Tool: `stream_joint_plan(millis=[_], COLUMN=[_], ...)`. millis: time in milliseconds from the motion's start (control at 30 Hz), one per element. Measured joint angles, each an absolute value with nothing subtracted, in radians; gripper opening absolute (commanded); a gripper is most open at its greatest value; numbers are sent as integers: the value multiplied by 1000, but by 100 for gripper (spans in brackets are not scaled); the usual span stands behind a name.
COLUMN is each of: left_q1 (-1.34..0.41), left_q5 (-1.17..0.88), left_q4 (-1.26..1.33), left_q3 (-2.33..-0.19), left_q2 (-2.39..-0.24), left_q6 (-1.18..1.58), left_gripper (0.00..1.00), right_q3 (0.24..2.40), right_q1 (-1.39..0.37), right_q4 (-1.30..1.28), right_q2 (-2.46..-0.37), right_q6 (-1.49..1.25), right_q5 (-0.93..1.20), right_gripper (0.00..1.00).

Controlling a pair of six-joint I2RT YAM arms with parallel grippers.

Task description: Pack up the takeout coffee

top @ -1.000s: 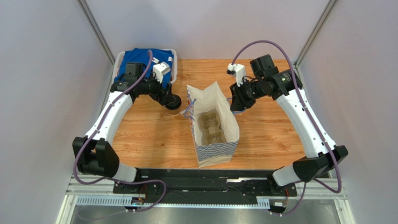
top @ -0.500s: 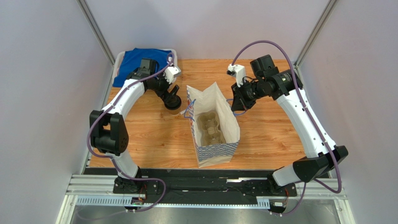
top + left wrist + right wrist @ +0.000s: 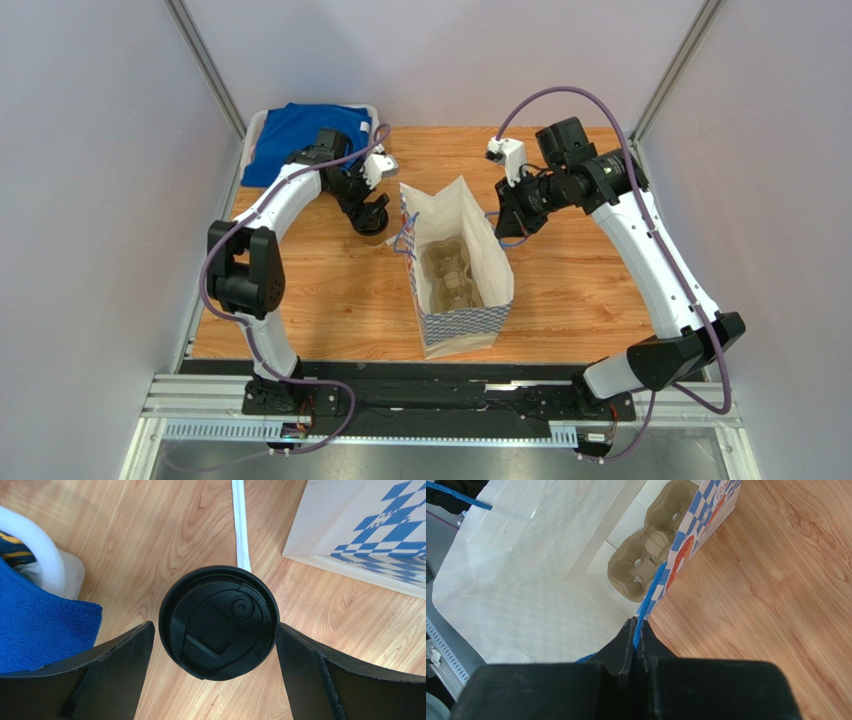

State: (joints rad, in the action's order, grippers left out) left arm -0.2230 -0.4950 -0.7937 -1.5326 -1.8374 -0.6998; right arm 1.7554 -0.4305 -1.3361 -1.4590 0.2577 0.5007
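Moved: left arm's elbow has tucked in closer and its wrist has turned; cup, bag and right arm sit as before.
Coffee: takeout coffee [image 3: 218, 622] stands upright on the tabletop [image 3: 330, 290], lid on, just left of the paper bag [image 3: 480, 270], not yet in it.
Left claw: left claw [image 3: 372, 214] straddles the cup from above, fingers spread, not clamped.
Right claw: right claw [image 3: 636, 630] is pinched on the bag's right handle, holding it agape.
Done: pulp carrier [image 3: 450, 275] lies inside the bag.
Left: by my reckoning, grasp, lift and lower the cup into the carrier.
Nearby: straw [image 3: 241, 525] lies beside the cup.
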Motion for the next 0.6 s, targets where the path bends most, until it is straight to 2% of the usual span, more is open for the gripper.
stream_joint_plan(millis=[200, 367, 600], left_q1=[-224, -233, -239], left_q5=[-495, -495, -495], left_q4=[-801, -805, -805], left_q3=[-1533, -1533, -1533], left_q2=[-1852, -1855, -1855], left_q6=[-715, -730, -744], left_gripper=[96, 82, 68], right_q3=[1755, 1755, 1748], right_q1=[-430, -430, -430], right_q4=[-1336, -1341, -1346], right_q2=[-1459, -1459, -1452], right_q6=[258, 258, 259], right_q5=[503, 517, 552], right_gripper=[0, 0, 0])
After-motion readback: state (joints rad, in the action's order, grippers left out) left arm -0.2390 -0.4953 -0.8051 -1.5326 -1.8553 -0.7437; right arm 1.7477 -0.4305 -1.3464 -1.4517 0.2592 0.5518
